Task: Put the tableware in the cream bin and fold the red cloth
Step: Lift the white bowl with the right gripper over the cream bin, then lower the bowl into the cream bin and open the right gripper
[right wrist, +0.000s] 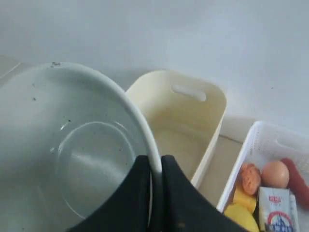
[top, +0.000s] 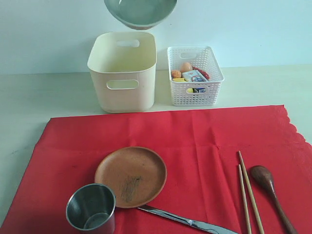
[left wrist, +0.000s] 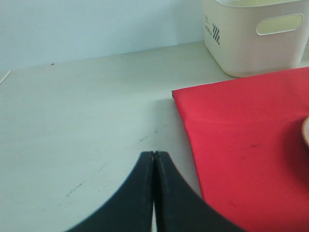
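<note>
One rim pinch: right gripper [right wrist: 155, 164] clamps the bowl [right wrist: 72, 145], stiff, brittle, probably slick, raised at twelve o'clock of the cream bin [top: 123, 73]; left gripper [left wrist: 154, 159] closed, empty

One each: bowl [top: 140, 12], plate [top: 130, 175], cup [top: 91, 207], knife [top: 187, 222], spoon [top: 270, 187], cloth [top: 195, 131], bin [top: 122, 100], basket [top: 195, 97]. Chopsticks [top: 251, 192] number two (a pair).
</note>
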Motion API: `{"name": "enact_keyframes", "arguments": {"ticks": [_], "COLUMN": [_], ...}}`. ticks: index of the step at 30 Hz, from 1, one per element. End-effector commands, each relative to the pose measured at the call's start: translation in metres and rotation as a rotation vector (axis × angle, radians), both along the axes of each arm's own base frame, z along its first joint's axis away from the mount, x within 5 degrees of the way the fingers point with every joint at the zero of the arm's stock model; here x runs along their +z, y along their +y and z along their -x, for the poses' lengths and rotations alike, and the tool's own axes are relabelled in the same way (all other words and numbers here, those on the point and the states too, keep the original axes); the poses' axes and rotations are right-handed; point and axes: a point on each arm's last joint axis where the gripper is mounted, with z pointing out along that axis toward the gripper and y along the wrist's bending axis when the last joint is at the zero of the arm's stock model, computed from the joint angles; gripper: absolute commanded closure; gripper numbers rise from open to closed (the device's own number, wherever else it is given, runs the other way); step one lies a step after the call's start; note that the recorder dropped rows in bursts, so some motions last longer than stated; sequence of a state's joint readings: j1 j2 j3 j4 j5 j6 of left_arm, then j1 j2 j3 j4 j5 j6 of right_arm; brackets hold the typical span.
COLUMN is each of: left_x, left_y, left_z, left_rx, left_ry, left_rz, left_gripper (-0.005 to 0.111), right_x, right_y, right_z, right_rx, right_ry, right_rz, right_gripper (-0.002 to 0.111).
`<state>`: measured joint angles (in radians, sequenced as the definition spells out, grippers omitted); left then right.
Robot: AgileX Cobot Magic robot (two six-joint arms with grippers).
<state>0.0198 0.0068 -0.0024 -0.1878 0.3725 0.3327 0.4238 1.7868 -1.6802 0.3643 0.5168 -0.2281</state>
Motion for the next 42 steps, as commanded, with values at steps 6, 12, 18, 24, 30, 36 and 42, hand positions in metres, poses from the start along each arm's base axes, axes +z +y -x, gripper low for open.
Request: {"name": "enact_keyframes", "arguments": {"ticks": [6,12,18,24,30,36,42], "left_x": [0.0,0.0,0.0,0.0,0.0,0.0,0.0], "left_y": [0.0,0.0,0.0,0.0,0.0,0.0,0.0], "left_z": [0.0,0.0,0.0,0.0,0.0,0.0,0.0], "left_rx": [-0.005,-0.005,-0.005,-0.005,-0.005,-0.005,-0.005], "left_ry": [-0.006,-0.006,-0.006,-0.006,-0.006,-0.006,-0.006], "left_rz": [0.001,0.001,0.001,0.001,0.001,0.001,0.001], "left_gripper": [0.107,0.107,0.107,0.107,0.107,0.107,0.107], "right_x": [-0.038,-0.074,-0.109,-0.136,-0.148,-0.164,-0.181], "right_y": [0.01,0.015,0.019,0.024,0.047,0.063,0.064], "right_z": [-0.041,-0.062,-0.077,-0.085,-0.084,-0.087,-0.089], "right_rx": [-0.1,-0.138,-0.166,-0.18,-0.135,-0.081,-0.071], "right_ry": [-0.13,-0.153,-0.155,-0.138,-0.122,-0.144,-0.106], "right_rz": [-0.048,-0.039,-0.025,-0.022,-0.016,0.04,0.065], "right_gripper": [0.108,0.108,0.108,0.108,0.108,0.108,0.088]}}
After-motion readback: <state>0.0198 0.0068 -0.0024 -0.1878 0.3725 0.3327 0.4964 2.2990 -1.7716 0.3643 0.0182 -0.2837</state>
